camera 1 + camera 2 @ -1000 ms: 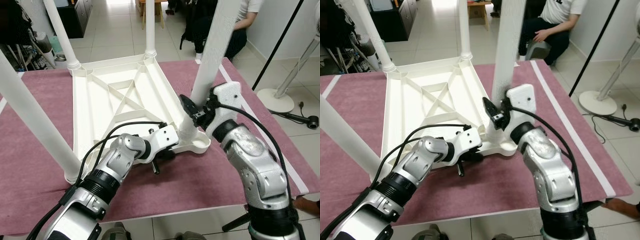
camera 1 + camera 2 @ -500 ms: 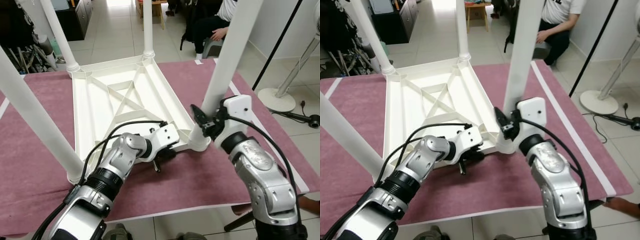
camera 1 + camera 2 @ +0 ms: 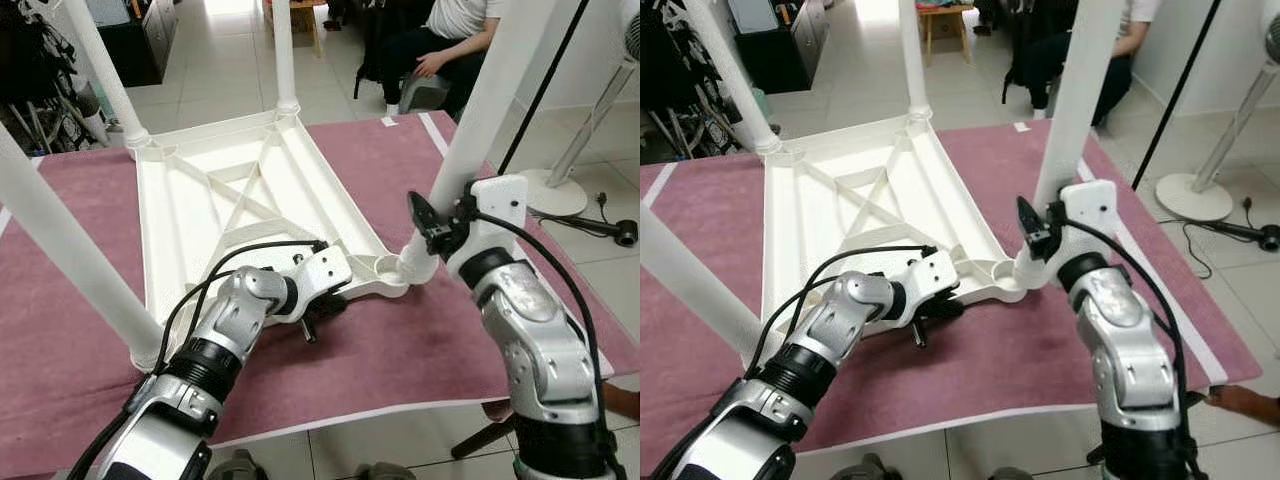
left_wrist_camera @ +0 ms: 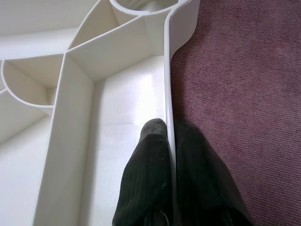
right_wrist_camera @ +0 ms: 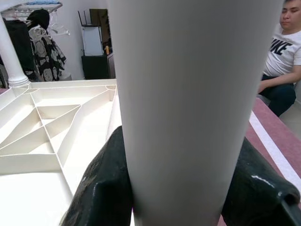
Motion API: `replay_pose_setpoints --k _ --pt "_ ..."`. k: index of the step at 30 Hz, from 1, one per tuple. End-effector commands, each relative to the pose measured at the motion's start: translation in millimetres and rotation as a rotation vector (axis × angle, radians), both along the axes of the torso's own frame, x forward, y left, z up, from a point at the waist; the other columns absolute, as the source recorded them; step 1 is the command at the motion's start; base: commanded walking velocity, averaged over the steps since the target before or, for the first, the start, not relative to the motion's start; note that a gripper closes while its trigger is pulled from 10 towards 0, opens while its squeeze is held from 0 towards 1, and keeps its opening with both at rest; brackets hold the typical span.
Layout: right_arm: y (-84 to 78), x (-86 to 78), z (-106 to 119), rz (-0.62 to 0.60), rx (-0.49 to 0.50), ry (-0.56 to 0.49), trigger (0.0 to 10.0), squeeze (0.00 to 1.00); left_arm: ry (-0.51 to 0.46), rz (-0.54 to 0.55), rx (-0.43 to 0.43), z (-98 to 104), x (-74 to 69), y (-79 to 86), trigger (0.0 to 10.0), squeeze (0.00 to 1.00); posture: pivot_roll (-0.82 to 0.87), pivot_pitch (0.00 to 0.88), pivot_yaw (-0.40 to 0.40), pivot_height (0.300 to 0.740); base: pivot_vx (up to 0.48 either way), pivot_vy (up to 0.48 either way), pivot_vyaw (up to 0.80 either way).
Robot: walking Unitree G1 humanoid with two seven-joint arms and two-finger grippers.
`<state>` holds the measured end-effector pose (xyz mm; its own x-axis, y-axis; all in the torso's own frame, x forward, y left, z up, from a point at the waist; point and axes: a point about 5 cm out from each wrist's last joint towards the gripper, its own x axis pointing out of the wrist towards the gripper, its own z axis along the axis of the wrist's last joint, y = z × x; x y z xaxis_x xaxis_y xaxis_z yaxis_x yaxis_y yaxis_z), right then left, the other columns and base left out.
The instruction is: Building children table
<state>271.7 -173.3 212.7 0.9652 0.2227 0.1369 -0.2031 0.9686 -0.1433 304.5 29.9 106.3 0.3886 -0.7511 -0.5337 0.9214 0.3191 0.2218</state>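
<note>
A white plastic table [image 3: 240, 200] lay upside down on a maroon cloth [image 3: 520, 180], ribbed underside up. 3 white legs [image 3: 60, 250] stood in corner sockets; a 4th leg [image 3: 480, 120] leaned tilted at the near right corner.

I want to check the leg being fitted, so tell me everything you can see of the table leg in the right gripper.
The table leg is a long, smooth, round white post, plastic by its look. It leans to the robot's right, its foot end running out of the picture. Its lower end sits at the near right corner socket of the upturned tabletop. The right gripper clasps it near the bottom.
</note>
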Motion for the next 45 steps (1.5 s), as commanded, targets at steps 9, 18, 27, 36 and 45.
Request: replay_pose_setpoints --k 9,18,27,36,45 --pt "17.3 7.8 4 0.111 0.040 -0.025 10.0 0.00 -0.230 0.406 0.083 -7 16.2 29.6 10.0 0.00 -0.01 0.000 0.082 0.740 0.000 0.000 0.00" --pt "24.3 5.7 -3 0.154 0.055 0.011 10.0 0.00 -0.232 0.408 0.079 -7 15.6 28.3 10.0 0.00 -0.01 0.000 0.074 0.740 0.000 0.000 0.00" --pt "17.1 2.1 -18 0.103 0.025 0.088 10.0 0.00 -0.232 0.409 0.082 -7 16.2 28.2 10.0 0.00 -0.02 0.000 0.078 0.740 0.000 0.000 0.00" --pt "5.5 6.8 -20 0.047 0.026 0.106 10.0 0.00 -0.231 0.411 0.089 -8 16.3 29.4 10.0 0.00 -0.01 0.000 0.082 0.740 0.000 0.000 0.00" --pt "1.2 10.4 -25 0.033 0.016 0.151 10.0 0.00 -0.229 0.418 0.092 -8 16.9 31.2 10.0 0.00 -0.01 0.000 0.083 0.740 0.000 0.000 0.00"
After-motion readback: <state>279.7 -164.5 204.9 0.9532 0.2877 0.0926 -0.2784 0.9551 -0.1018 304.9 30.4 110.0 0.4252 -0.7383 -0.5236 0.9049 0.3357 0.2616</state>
